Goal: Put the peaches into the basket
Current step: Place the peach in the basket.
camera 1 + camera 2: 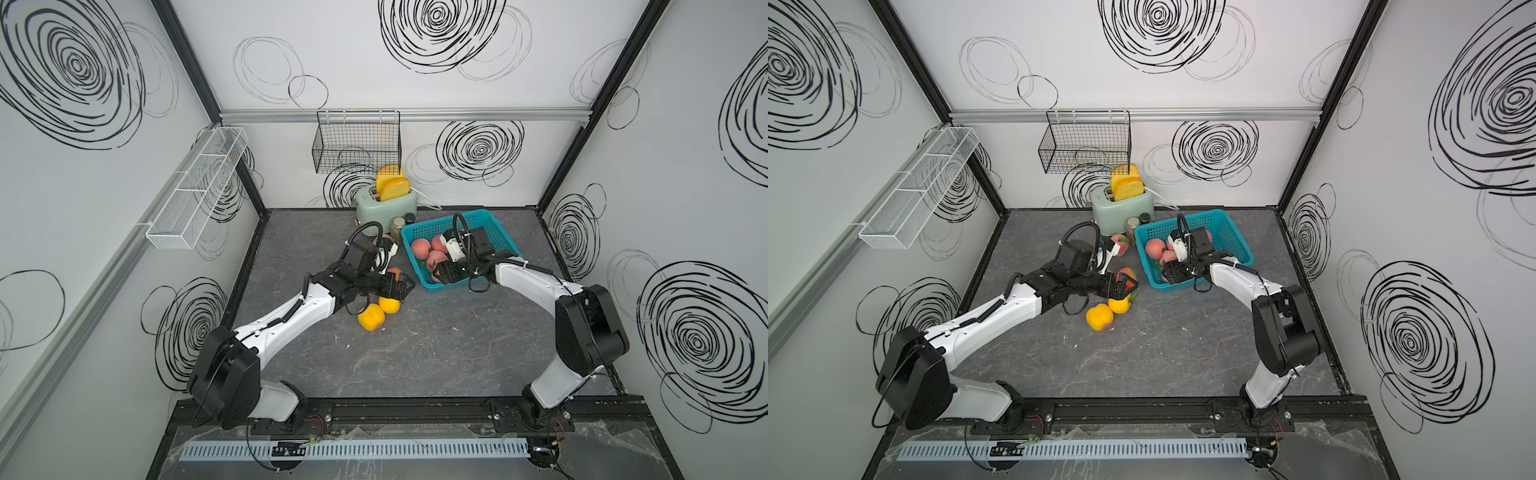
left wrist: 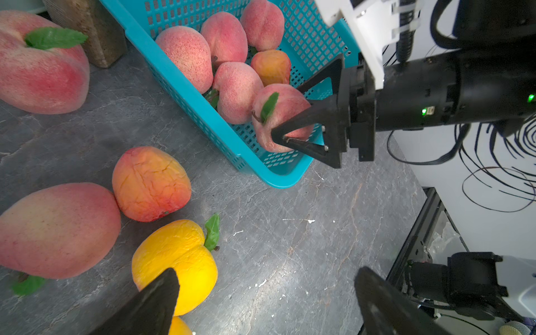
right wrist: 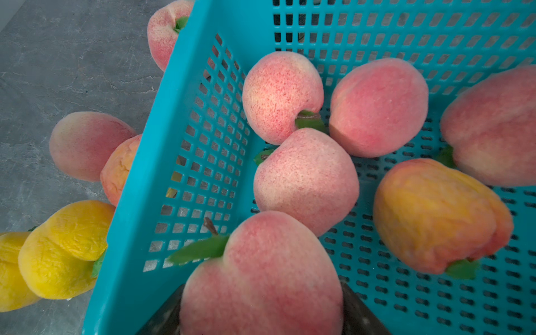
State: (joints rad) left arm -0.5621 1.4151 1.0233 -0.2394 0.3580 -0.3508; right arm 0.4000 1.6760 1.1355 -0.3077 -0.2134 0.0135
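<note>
Basket (image 1: 1231, 239), teal and latticed, is set on the grey table (image 1: 415, 365), toward one o'clock from the table's middle in both top views. Five peaches (image 3: 304, 179) are counted resting inside it in the right wrist view: four pink and one orange-red, packed close together.

Right gripper (image 2: 284, 111) is clenched on a sixth pink peach (image 3: 261, 275) bearing a green leaf. This fruit is held within the basket walls at the corner nearest the robot, about seven o'clock of the basket. Contact with the basket floor cannot be told.

Left gripper (image 1: 1124, 286) is found with jaws spread wide and nothing grasped. It is positioned over a yellow peach (image 2: 177, 261) lying on the table at eight o'clock of the basket. One finger (image 2: 156, 301) overlaps that fruit in the left wrist view; contact cannot be confirmed. A second yellow peach (image 1: 371, 318) is seen touching it at its eight o'clock side.

An orange-red peach (image 2: 150, 182) and a large pink peach (image 2: 58, 229) are noted side by side on the table, touching. A leafed pink peach (image 2: 43, 66) is recorded beside a jar (image 1: 397, 228), at nine o'clock of the basket, in front of the toaster (image 1: 386, 203).
</note>
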